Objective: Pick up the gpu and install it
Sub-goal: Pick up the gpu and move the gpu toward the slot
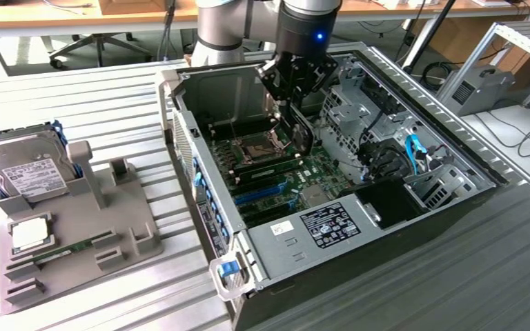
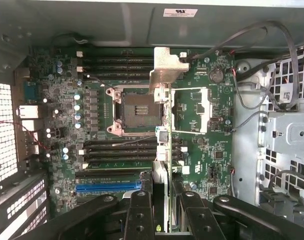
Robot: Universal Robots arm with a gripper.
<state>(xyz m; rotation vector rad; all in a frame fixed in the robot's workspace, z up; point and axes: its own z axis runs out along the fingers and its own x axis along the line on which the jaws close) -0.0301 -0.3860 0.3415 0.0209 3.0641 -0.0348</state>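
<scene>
Gripper (image 1: 295, 93) pinched narrow on the gpu (image 1: 299, 134) — card hangs edge-on just below the jaws, over the motherboard (image 2: 202, 115) inside the case (image 1: 184, 131). Prob light, stiff, fragile. Top-edge hold looks right — bracket (image 2: 167, 70) at far end from the jaws.

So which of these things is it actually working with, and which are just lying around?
In the job: the gripper, the gpu it holds, the open computer case.
Lying about: hard drive, memory stick, grey tray.
</scene>
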